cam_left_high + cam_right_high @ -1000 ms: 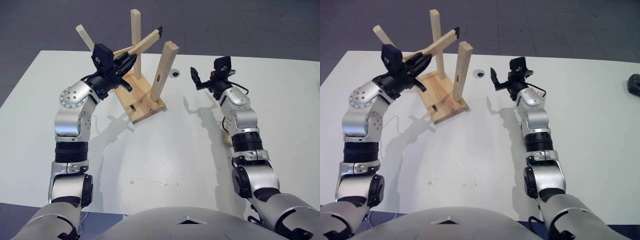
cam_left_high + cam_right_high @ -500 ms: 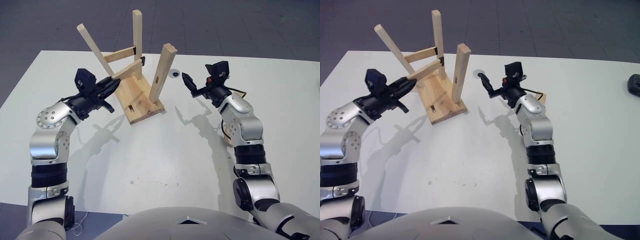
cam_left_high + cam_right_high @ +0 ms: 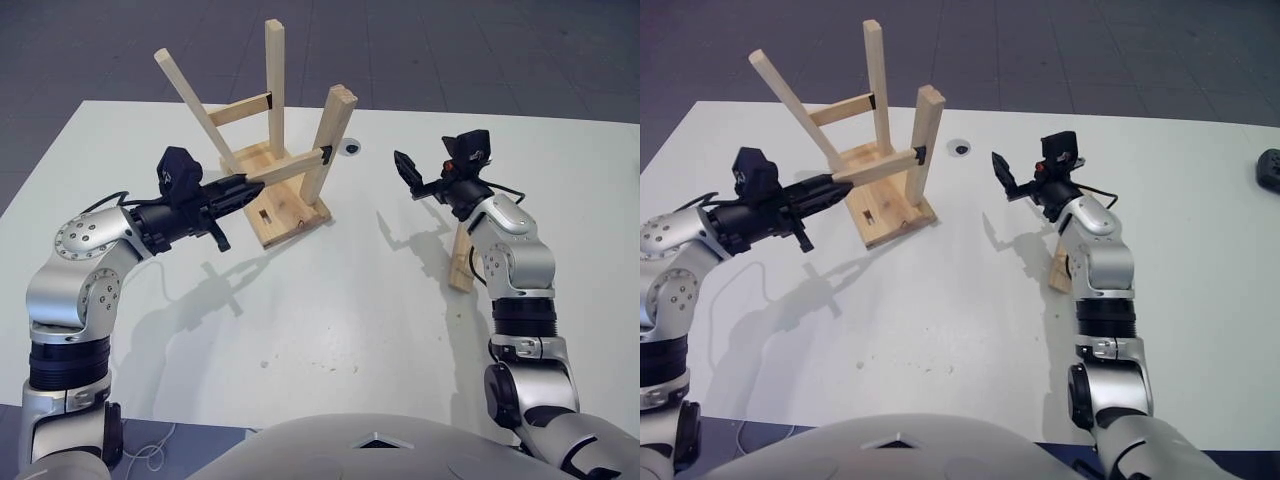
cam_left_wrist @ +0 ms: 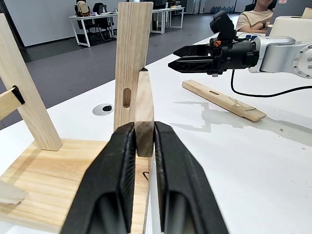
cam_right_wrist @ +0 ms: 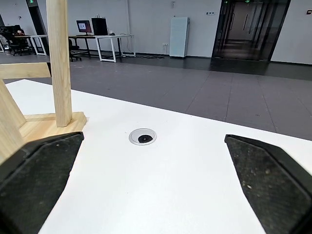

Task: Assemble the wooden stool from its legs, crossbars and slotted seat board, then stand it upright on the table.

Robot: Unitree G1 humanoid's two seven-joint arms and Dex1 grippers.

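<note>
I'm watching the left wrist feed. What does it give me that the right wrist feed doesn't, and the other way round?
Left wrist only: the left gripper shut on a crossbar, whose end is at the slotted leg, and a loose wooden piece lying on the table. Right wrist only: how wide the right gripper stands open, holding nothing. Both: the seat board and the round table grommet.

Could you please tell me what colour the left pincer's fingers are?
The fingers are black, clearest in the left wrist view.
</note>
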